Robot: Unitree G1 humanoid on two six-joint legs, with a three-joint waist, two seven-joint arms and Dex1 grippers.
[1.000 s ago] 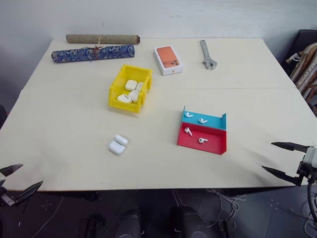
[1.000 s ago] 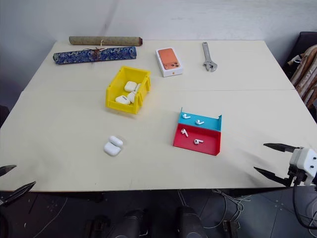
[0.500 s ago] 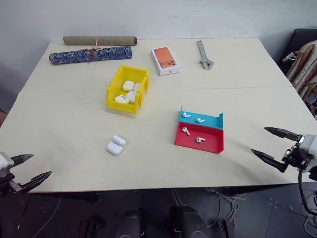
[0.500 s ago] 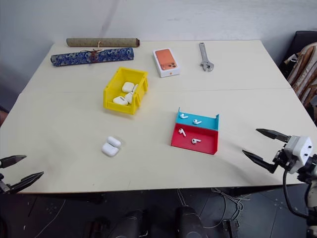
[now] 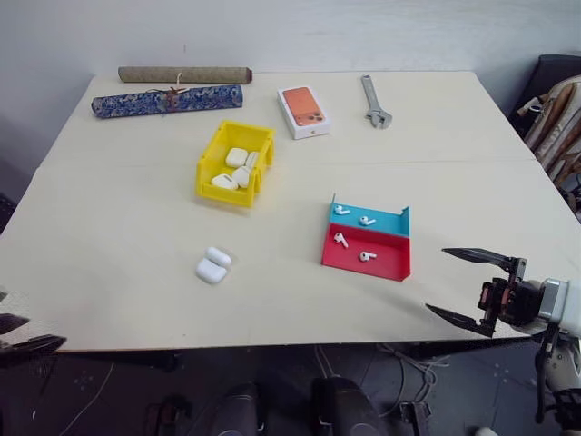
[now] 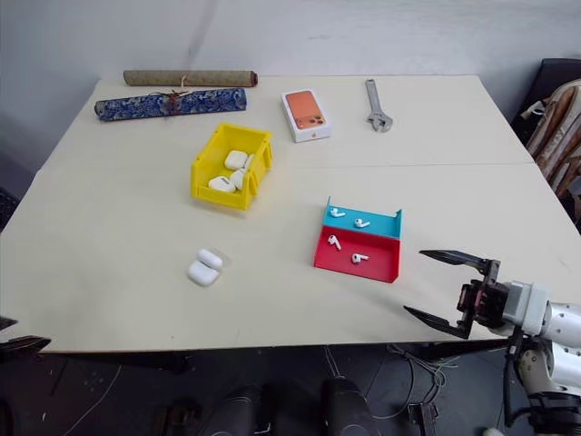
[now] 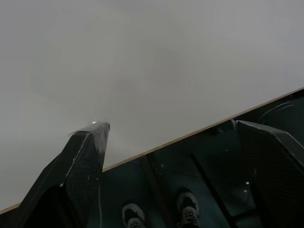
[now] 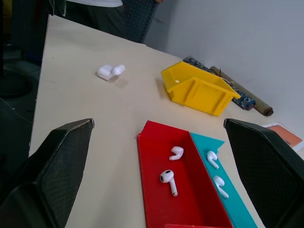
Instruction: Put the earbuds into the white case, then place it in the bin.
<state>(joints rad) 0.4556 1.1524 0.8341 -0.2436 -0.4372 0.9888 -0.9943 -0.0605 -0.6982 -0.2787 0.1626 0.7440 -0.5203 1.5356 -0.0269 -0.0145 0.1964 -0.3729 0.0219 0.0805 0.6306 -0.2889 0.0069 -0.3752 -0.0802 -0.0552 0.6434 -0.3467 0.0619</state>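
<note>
Four earbuds (image 5: 350,225) are sitting in the red-and-blue stepped tray (image 5: 367,251) — two on the blue upper step, two on the red lower one. The white case (image 5: 213,265) is lying on the table (image 5: 118,236) with its lid flipped open, well off to the tray's left and nearer the front edge. The yellow bin (image 5: 235,163) sits further back from the case and already has several white cases in it.

Behind all that: a white box with an orange picture (image 5: 304,111), a wrench (image 5: 374,102) to its right, and along the far left edge a blue patterned roll (image 5: 168,98) with a brown roll (image 5: 184,74) just behind it. None of these have budged compared with a second ago.

What did change is the arms. The right pincer (image 5: 470,285) has swung in from the right edge and now hangs over the table's front right corner, closer to the tray than before, fingers spread wide with nothing between them; its own camera looks straight across the tray towards the bin. The left pincer (image 5: 20,333) sits low at the front left corner, just off the table edge — fingers apart and empty too, and it shows lower in the head view than it did a second back.
</note>
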